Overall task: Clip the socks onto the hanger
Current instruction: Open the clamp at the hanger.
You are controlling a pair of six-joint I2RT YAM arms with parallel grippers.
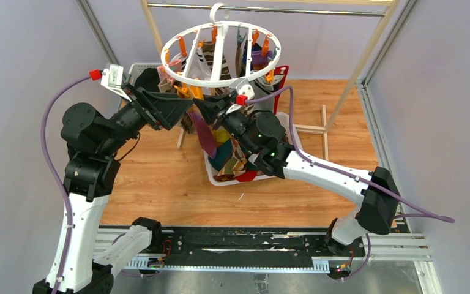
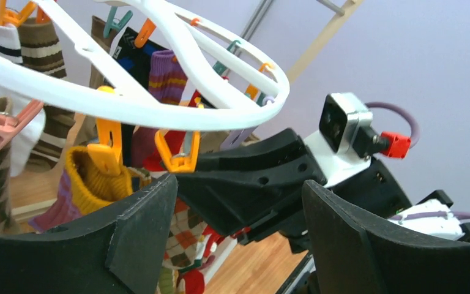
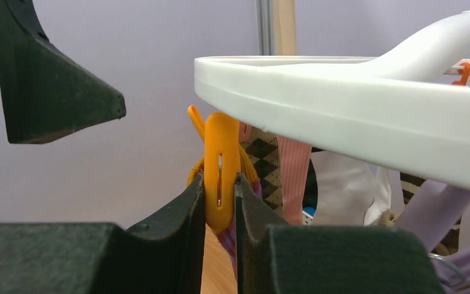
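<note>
The white round hanger [image 1: 186,76] hangs from the rail with several socks clipped to it, among them a yellow sock [image 2: 89,177] and a brown argyle sock [image 3: 263,159]. My right gripper [image 3: 220,184] is shut on an orange clip [image 3: 220,153] under the ring's near rim [image 3: 343,110]. A purple striped sock [image 3: 249,191] lies just behind that clip and hangs down [image 1: 205,131]. My left gripper [image 2: 238,226] is open and empty, its fingers [image 2: 141,226] to the left of the right gripper. In the top view the two grippers, left [image 1: 188,105] and right [image 1: 211,109], meet below the ring.
A white basket [image 1: 238,179] of loose socks stands on the wooden floor under the right arm. A white slotted basket [image 1: 136,68] stands behind the left arm. The wooden rack poles [image 1: 355,73] and metal rail [image 1: 294,9] frame the hanger.
</note>
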